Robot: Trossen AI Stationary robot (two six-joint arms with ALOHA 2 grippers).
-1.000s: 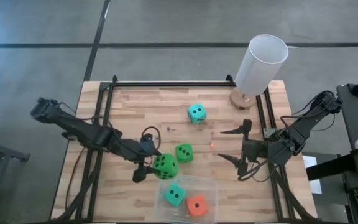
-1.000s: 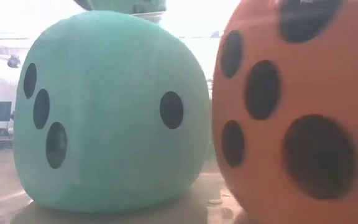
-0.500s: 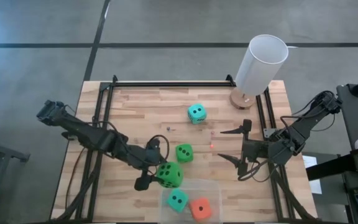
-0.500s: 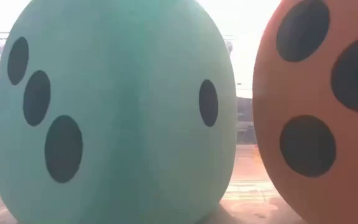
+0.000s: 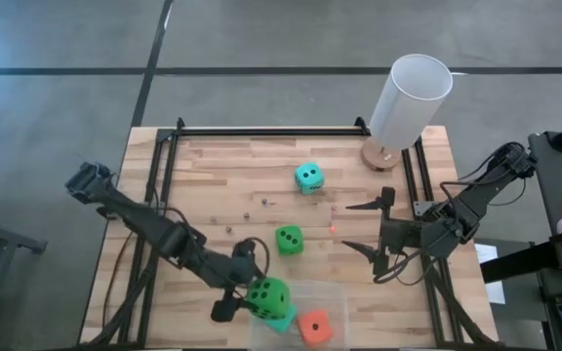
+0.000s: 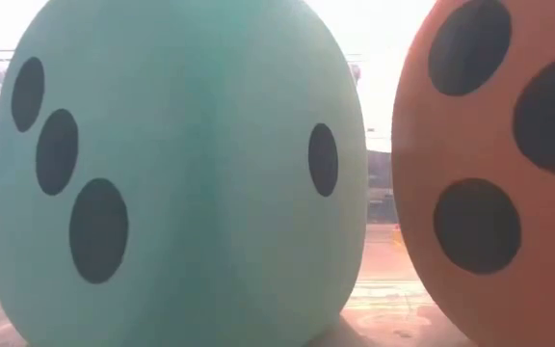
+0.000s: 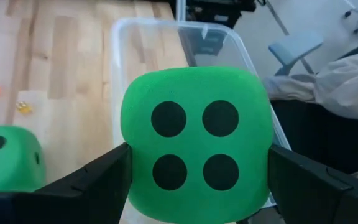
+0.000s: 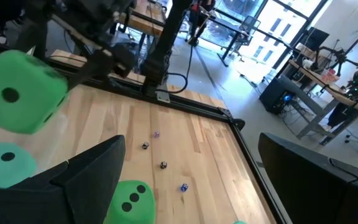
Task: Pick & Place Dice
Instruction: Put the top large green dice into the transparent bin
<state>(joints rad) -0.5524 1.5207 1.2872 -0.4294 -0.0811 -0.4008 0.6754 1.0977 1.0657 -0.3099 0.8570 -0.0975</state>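
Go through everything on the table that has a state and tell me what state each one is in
Left gripper: shut on the green die, held over the clear bin.
Green die: gripped, off the table.
Right gripper: open, empty.
Clear bin: open-topped, holding two dice.
Orange-red die: resting in the bin.
Teal die: in the bin, partly covered.
White cylinder: upright.

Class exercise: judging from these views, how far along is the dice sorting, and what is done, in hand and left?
Done: the orange-red die and one teal die sit in the clear container. In hand: the left end effector holds a green die above that container. Left: the other green die and teal die lie on the table. The right end effector waits open.
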